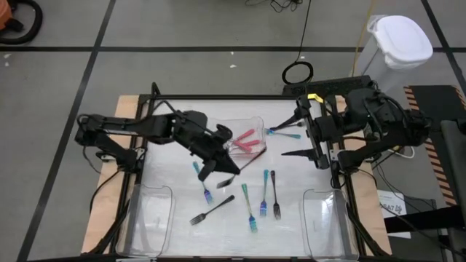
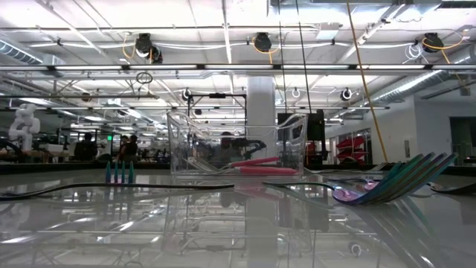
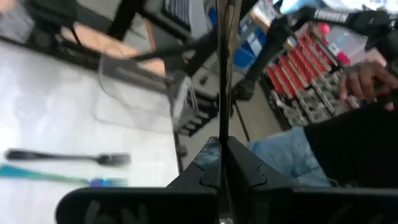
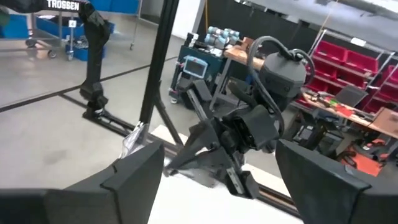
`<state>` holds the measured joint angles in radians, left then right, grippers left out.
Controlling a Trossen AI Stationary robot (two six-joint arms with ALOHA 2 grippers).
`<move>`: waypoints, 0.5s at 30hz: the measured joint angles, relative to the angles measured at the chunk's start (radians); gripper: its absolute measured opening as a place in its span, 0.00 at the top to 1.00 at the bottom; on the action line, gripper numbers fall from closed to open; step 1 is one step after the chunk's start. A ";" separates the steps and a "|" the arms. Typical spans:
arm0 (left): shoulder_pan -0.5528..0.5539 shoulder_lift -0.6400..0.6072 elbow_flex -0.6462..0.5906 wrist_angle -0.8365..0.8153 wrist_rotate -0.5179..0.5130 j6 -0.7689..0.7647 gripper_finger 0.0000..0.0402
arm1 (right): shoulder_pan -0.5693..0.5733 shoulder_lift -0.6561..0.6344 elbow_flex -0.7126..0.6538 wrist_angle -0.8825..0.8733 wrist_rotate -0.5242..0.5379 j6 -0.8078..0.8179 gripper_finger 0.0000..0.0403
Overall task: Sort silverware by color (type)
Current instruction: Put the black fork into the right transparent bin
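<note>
Your left gripper [image 1: 218,169] is clamped shut on a dark utensil [image 3: 224,68], hanging over mid-table just beside the middle tray [image 1: 256,124]. Pink forks [image 1: 245,140] lie in that tray. Teal and dark forks [image 1: 251,207] are scattered on the table [image 1: 182,109] in front of it. Right gripper [image 1: 290,138] is partly open, empty, off at the table's right edge.

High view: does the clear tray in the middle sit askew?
No. The middle tray, holding pink utensils, sits about square with the table, like the left tray and the right tray.
</note>
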<state>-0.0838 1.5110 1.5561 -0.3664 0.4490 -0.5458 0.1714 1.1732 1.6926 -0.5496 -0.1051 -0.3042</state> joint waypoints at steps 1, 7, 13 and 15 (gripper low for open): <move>-0.007 0.010 -0.001 0.004 0.008 -0.009 0.99 | 0.009 0.000 0.000 -0.008 0.001 0.000 0.25; -0.037 0.048 0.000 0.080 0.021 -0.049 0.99 | 0.075 0.000 0.001 -0.032 0.003 0.005 0.25; -0.050 0.051 0.000 0.112 0.016 -0.075 0.99 | 0.146 0.000 0.063 -0.148 0.061 0.003 0.25; -0.050 0.051 0.000 0.125 0.008 -0.102 0.99 | 0.159 0.000 0.100 -0.198 0.082 -0.007 0.25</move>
<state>-0.1333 1.5623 1.5562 -0.2410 0.4574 -0.6479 0.3309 1.1736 1.7929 -0.7478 -0.0231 -0.3115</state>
